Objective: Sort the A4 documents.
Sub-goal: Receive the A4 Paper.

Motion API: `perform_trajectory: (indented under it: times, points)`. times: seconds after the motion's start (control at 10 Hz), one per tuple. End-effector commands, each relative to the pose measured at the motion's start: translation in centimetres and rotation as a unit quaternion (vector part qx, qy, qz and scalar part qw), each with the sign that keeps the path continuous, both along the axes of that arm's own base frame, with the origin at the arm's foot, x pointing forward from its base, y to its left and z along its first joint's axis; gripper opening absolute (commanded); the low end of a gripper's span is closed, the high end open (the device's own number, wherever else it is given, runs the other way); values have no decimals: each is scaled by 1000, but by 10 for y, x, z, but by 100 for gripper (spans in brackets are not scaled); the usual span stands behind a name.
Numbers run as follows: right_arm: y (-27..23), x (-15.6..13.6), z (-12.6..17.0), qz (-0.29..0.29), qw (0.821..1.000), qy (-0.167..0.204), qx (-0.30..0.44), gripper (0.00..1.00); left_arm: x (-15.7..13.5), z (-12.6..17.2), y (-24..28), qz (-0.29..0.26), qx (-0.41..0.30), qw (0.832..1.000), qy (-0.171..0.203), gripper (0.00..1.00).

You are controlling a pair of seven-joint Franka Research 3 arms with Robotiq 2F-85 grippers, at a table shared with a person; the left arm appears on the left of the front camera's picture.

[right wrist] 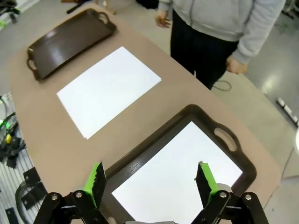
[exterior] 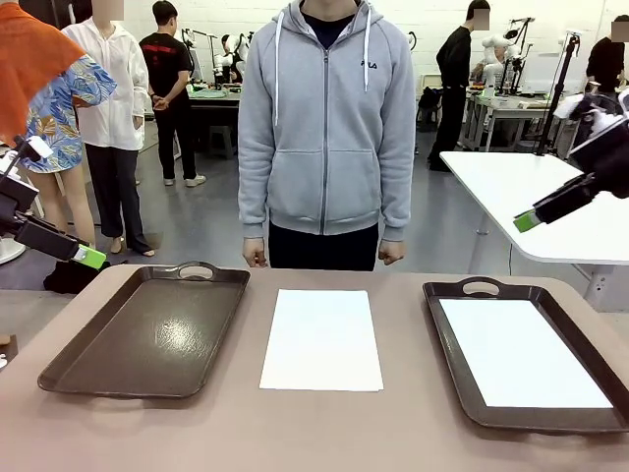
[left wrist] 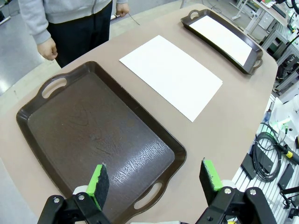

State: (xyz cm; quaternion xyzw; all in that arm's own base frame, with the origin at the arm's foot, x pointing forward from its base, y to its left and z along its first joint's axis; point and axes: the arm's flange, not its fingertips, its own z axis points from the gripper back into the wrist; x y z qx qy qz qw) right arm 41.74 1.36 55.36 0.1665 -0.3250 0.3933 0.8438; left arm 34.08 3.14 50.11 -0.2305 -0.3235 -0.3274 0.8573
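Left gripper [left wrist: 154,178] is held spread and empty over the near end of the left tray [left wrist: 93,135]; right gripper [right wrist: 150,179], likewise spread, over the right tray [right wrist: 145,157], where a filed sheet [right wrist: 177,172] lies. Pickup judged not yet started: the loose sheet [exterior: 321,339] lies flat on the table [exterior: 314,433] between the trays, well apart from both grippers. An edge probably has to be raised before pinching.

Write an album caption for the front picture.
Person in grey hoodie stands behind a white paper sheet lying between an empty dark brown tray and a matching tray holding another sheet.
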Motion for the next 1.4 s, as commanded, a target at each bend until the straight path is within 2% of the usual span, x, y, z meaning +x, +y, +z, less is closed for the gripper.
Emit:
perform_trajectory:
  times: [0.0,0.2,0.4,0.8,1.3]
  points:
    - [-13,5,-5,42,999,10,30,100,1,-1,1,-6,-8,1000,-5,100]
    - [-23,5,-6,84,993,25,73,100,1,-1,1,-6,-8,1000,-5,100]
    - [-34,0,-10,98,989,31,102,100,1,-1,1,-6,-8,1000,-5,100]
    - [-39,-15,-11,104,991,24,76,100,1,-1,1,-6,-8,1000,-5,100]
    - [-30,-26,-16,137,988,51,46,100,1,-1,1,-6,-8,1000,-5,100]
